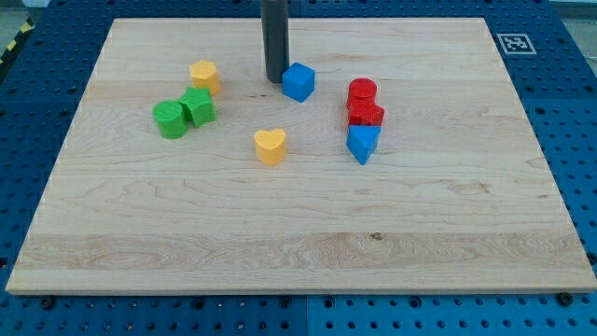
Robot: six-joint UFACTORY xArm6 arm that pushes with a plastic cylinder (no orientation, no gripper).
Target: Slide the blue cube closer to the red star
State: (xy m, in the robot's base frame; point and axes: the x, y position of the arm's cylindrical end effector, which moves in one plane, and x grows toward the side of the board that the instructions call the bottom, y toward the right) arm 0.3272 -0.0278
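Tool tip (276, 79) of the dark rod, which has no jaws and holds nothing, stands on the wooden counter (298, 243) touching or just beside the left side of the small blue cube (298, 81). That cube has no long axis and sits turned with one corner toward the view's bottom, well left of the red star-like block (366, 115). Count: two blue blocks, the cube and a blue triangular block (362, 144); two red, the star-like one and a red cylinder (362, 91) touching it; two green blocks (184, 114) touching; two yellow, a heart (270, 146) and a yellow block (204, 75).
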